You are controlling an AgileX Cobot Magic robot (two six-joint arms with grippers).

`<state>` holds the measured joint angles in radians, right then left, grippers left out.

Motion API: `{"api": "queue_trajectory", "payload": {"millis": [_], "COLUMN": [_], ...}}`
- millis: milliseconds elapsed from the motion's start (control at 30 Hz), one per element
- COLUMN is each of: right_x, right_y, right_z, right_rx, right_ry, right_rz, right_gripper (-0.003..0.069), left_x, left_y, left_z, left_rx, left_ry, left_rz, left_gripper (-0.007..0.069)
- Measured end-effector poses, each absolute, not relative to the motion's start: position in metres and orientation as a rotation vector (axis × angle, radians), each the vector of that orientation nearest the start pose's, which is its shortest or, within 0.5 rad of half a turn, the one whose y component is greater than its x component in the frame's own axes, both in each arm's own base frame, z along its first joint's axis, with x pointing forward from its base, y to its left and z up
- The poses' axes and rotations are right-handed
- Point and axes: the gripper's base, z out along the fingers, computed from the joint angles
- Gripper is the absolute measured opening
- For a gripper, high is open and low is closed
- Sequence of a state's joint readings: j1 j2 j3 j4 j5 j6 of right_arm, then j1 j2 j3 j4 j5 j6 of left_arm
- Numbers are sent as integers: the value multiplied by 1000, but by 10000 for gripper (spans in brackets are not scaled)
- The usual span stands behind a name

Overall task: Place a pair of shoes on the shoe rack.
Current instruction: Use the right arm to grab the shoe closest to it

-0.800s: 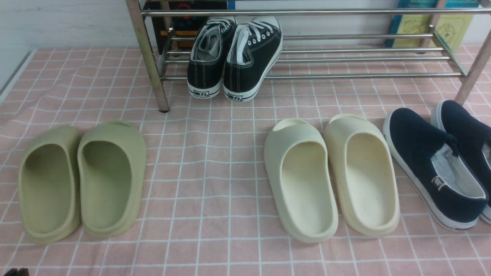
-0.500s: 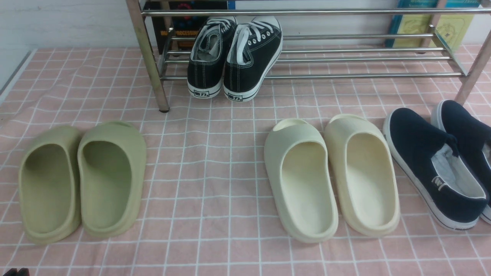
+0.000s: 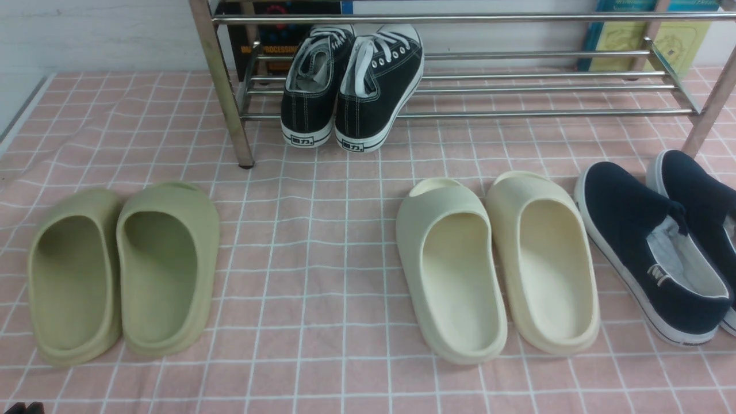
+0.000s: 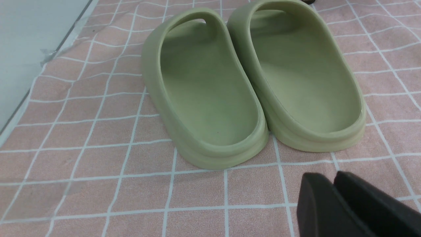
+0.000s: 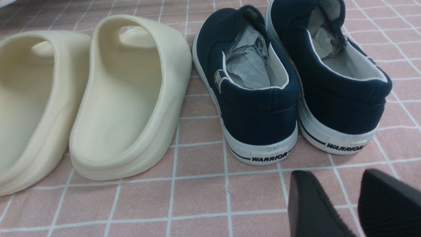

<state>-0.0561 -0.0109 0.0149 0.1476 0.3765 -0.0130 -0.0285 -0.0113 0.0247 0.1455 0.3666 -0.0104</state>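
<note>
The pair of shoes, two navy slip-ons with white soles, lies on the pink checked cloth at the far right, one (image 3: 650, 241) beside the other (image 3: 698, 201), which the frame edge partly cuts off. Their heels (image 5: 256, 108) (image 5: 345, 95) face my right gripper (image 5: 336, 173), which hovers just behind them, open, with nothing between its fingers. The steel shoe rack (image 3: 517, 89) stands at the back. My left gripper (image 4: 329, 176) is shut and empty, low over the cloth behind the olive slides (image 4: 250, 82).
Black lace-up sneakers (image 3: 351, 86) sit on the rack's left part. Cream slides (image 3: 494, 264) lie next to the navy pair. Olive slides (image 3: 121, 270) lie at the left. Books (image 3: 644, 40) stand behind the rack. The cloth ends at the left table edge (image 3: 23, 115).
</note>
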Motion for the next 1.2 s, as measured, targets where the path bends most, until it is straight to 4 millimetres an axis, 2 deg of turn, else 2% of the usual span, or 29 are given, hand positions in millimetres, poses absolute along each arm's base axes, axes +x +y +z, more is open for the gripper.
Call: {"api": "queue_trajectory", "payload": {"millis": [900, 1000, 1200], "right_x": [53, 53, 53], "right_y": [2, 3, 8], "right_z": [175, 175, 177], "right_rx": [139, 154, 251], "right_ry": [1855, 1853, 1836], "right_rz": [112, 137, 292], "right_gripper": [239, 239, 240], "left_x": [53, 53, 53], "left_y": [3, 3, 3], "left_z": [173, 173, 173], "left_rx": [107, 107, 107], "left_ry": [1858, 1858, 1858], "left_rz": [116, 116, 116], "left_gripper": [97, 97, 99]}}
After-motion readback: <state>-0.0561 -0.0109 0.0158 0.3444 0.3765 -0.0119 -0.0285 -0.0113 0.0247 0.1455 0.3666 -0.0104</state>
